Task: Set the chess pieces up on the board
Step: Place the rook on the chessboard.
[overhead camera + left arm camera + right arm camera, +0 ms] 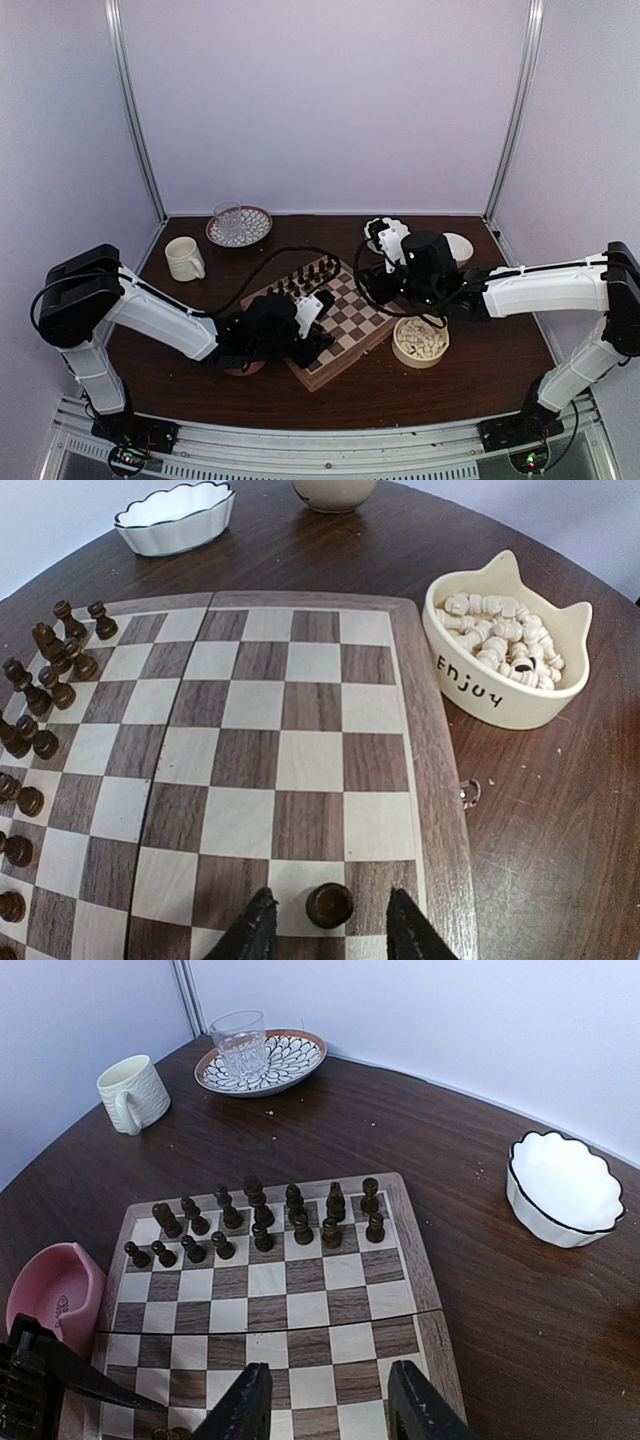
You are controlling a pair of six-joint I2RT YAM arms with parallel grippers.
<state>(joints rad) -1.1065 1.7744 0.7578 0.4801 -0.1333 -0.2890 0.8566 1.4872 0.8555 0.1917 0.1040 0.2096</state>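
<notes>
The board (290,710) lies mid-table, also seen as the board (355,320). Two rows of dark chess pieces (262,1222) stand along its far edge, showing as dark pieces (50,680) at the left of the left wrist view. One more dark piece (329,905) stands upright on a light square near the board's border. My left gripper (330,898) is open around it, with a gap on each side. My right gripper (329,1370) hovers open over the board (300,1310) with nothing between its fingers. Cream pieces (500,640) fill a cat-shaped bowl (480,695).
The cat-shaped bowl (420,342) sits right of the board. A pink bowl (55,1295) is at its left, under my left arm. A mug (185,258), a patterned plate (240,228) holding a glass, and a white scalloped bowl (563,1188) stand farther back.
</notes>
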